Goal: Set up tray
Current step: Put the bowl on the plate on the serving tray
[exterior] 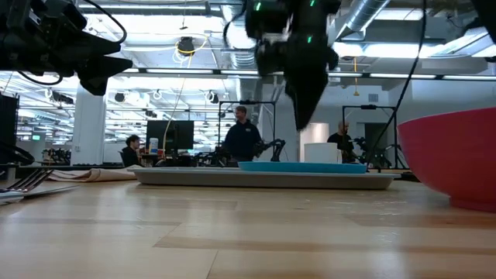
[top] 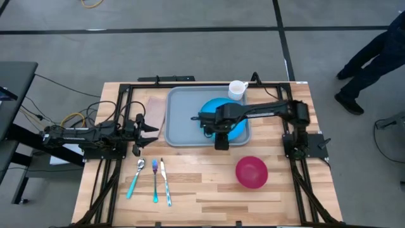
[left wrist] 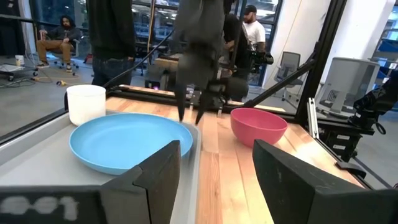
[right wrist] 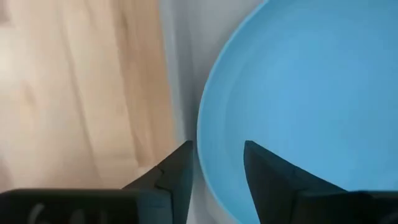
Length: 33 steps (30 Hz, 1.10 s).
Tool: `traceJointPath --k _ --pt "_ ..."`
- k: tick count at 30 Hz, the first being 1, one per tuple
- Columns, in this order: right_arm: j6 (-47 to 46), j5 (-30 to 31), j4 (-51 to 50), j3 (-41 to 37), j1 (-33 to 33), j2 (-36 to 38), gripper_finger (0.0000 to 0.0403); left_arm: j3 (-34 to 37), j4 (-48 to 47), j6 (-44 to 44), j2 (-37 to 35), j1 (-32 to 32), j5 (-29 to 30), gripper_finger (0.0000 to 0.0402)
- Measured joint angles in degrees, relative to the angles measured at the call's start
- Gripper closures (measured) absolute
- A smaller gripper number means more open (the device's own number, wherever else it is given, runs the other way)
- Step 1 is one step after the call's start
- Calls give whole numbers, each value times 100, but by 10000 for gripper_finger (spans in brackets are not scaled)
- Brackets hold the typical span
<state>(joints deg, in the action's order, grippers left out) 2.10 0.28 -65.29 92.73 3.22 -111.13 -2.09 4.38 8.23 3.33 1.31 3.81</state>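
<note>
The grey-blue tray point(top: 183, 123) lies flat on the far middle of the table. The round blue plate point(top: 231, 123) rests flat inside it, toward its right half. My right gripper point(right wrist: 217, 158) points down, open, above the plate's near rim point(right wrist: 202, 149). One finger stands over the tray floor and one over the plate, and the low view shows the right gripper point(exterior: 301, 124) clear above the plate point(exterior: 302, 166). My left gripper point(top: 150, 130) waits open at the tray's left side and looks level across the plate point(left wrist: 124, 146).
A white cup point(top: 237, 89) stands at the tray's far right corner. A pink bowl point(top: 252, 172) sits near right. A spoon point(top: 136, 177), fork point(top: 154, 180) and knife point(top: 166, 183) lie near left. A brown napkin point(top: 155, 111) lies left of the tray. People stand beyond the table.
</note>
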Motion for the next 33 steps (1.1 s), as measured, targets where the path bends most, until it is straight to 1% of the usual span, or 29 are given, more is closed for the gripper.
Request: traceJointPath --k 5,8,14,17,20,26,29,33 --pt "-386 113 -45 -72 -126 642 270 0 4 0 0 -1 0 212" --pt "-650 247 -112 -335 -249 1011 274 0 4 9 2 0 0 212" --pt "-1566 286 8 -1464 -497 1841 276 0 -2 62 0 1 -1 212" --pt "-2093 252 139 -2021 -741 2208 276 0 -4 68 2 1 -2 212" --pt "-2608 82 337 -2370 -1046 2516 276 0 -11 69 0 1 0 212" --pt "-4035 -313 689 -2446 -1665 2807 276 0 -24 72 2 1 0 212" --pt "-4787 -500 941 -2446 -1953 2837 276 0 -50 68 0 1 0 212" --pt "-5542 -737 1188 -2446 -2391 2837 276 0 -126 66 2 0 10 212"
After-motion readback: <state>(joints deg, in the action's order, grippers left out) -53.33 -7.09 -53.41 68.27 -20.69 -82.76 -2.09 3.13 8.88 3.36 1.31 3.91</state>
